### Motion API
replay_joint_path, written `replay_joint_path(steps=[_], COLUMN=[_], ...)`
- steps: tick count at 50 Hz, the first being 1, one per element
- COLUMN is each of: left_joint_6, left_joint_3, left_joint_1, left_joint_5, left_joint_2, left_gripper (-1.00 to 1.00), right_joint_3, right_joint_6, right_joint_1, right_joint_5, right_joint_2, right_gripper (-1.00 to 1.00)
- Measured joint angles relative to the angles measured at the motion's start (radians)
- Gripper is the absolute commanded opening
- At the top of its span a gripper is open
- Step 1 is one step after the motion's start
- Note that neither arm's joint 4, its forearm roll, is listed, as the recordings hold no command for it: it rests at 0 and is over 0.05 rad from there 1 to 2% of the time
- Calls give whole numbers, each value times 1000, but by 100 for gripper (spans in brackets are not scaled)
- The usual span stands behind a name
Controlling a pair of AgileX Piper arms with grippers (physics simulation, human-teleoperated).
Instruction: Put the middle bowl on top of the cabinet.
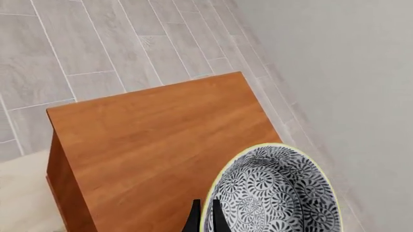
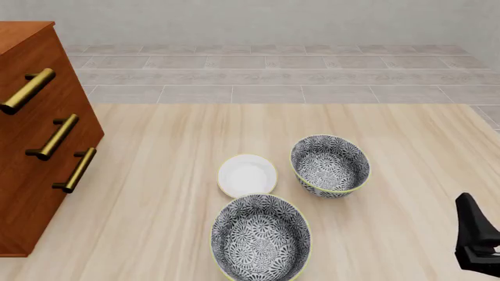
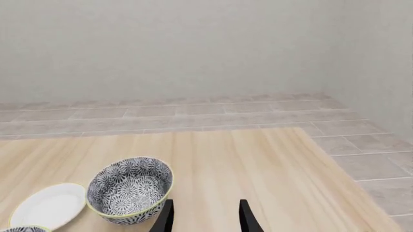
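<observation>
The middle bowl point(image 1: 277, 193), grey-and-white floral with a pale yellow-green rim, shows only in the left wrist view. It is over the reddish-brown top of the cabinet point(image 1: 161, 140), near one edge. My left gripper point(image 1: 205, 220) is shut on its rim, one dark finger on each side of the wall. I cannot tell if the bowl rests on the wood or hangs just above it. In the front view the cabinet point(image 2: 39, 146) stands at the left with brass handles, and the left gripper and held bowl are outside the picture. My right gripper point(image 3: 205, 217) is open and holds nothing, low at the front right point(image 2: 476, 240).
Two alike floral bowls stand on the table, one at the centre right point(image 2: 331, 165) and one near the front point(image 2: 261, 239). A small white dish point(image 2: 247, 174) lies between them. Grey tiled floor and a pale wall lie beyond the table's far edge.
</observation>
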Motion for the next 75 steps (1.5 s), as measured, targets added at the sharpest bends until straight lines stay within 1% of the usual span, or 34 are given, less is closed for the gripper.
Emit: replay_joint_path(steps=[19,46,47,59,75], left_joint_6=[7,17,17,30,26], left_joint_3=[18,26,26,15,10], left_joint_1=[12,9,8,6,0], left_joint_5=[-20,-46,-47,-48,-44], left_joint_2=[29,31,31,26,-1], left_gripper=[-100,-100,100,100,100], right_joint_3=[5,7,8,12,16], right_joint_6=[3,3,3,4,5], right_joint_1=[-2,-11,-11,-12,-13], right_joint_5=[-1,-7,-7,-8,-6], right_joint_2=[-1,4,4,3,2], right_gripper=[100,100,100,100,100])
